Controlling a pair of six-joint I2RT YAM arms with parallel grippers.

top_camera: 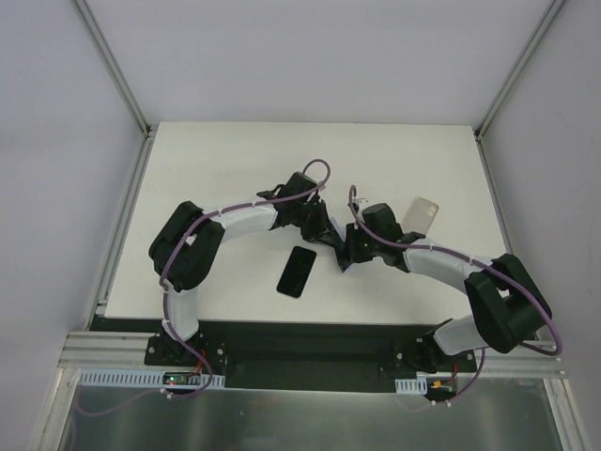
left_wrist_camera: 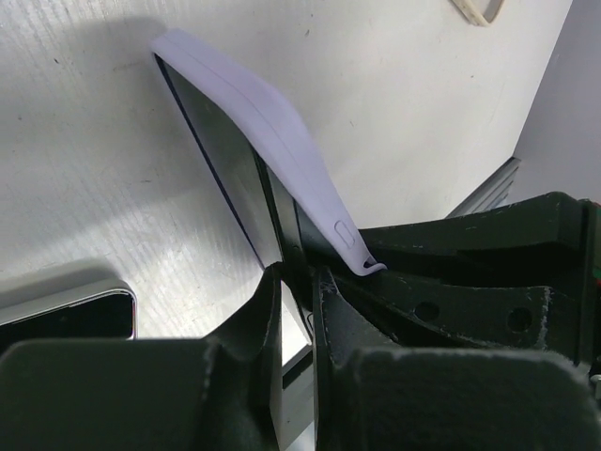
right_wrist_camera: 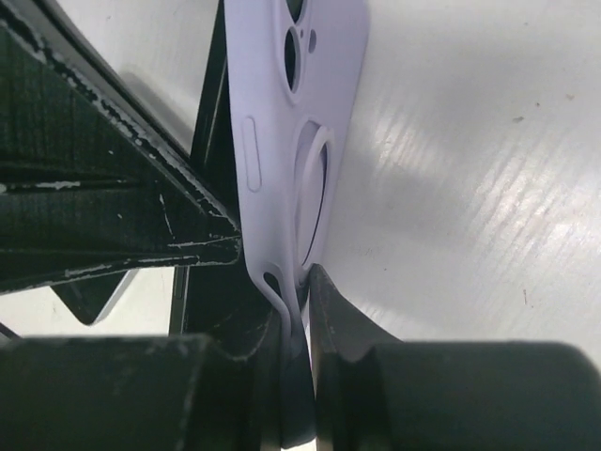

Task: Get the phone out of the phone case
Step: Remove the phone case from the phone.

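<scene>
Centrally over the table, the 2 arms meet. The left gripper is clamped on an edge of the phone, whose dark screen stands tilted off the table. The right gripper is pinched tight on the rim of the lavender phone case, which is peeled away from the phone along its side. Another black phone lies flat just near-left of them, and a pale case lies far-right.
</scene>
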